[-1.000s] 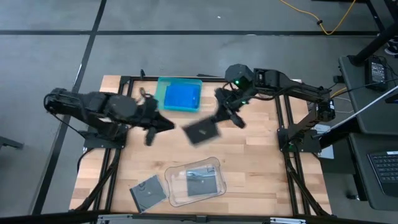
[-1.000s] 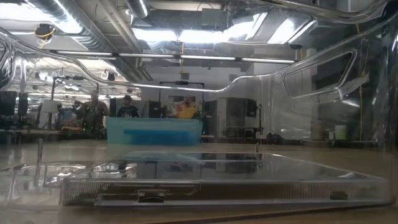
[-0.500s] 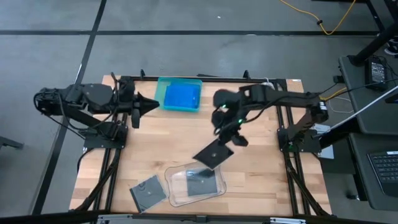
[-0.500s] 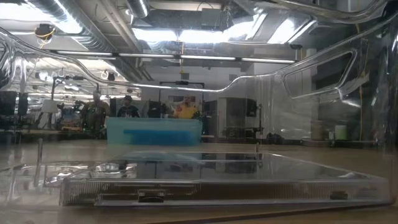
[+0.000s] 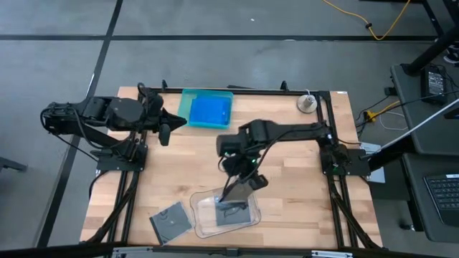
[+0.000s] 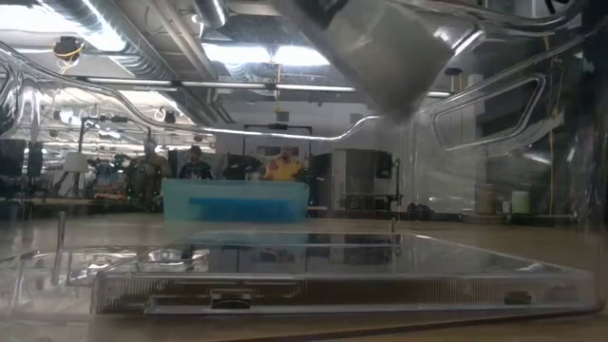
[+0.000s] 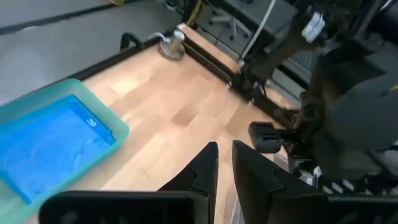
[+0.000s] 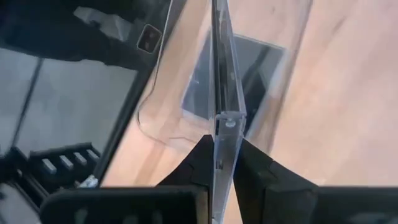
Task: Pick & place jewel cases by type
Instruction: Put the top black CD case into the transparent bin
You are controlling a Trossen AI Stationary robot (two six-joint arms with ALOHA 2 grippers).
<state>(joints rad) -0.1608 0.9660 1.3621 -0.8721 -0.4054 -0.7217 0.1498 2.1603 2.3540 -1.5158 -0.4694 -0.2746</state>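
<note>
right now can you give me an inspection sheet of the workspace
surface: wooden table, bare between the items
job's things: blue case in the teal tray; dark case flat in the clear tray; another dark case loose on the table beside it; a tilted case held over the clear tray
clutter: small round metal object at the far right corner
grippers: right gripper shut on the tilted case; left gripper holds nothing, near the teal tray
cables: yellow cable on the floor
surroundings: people far behind the table
</note>
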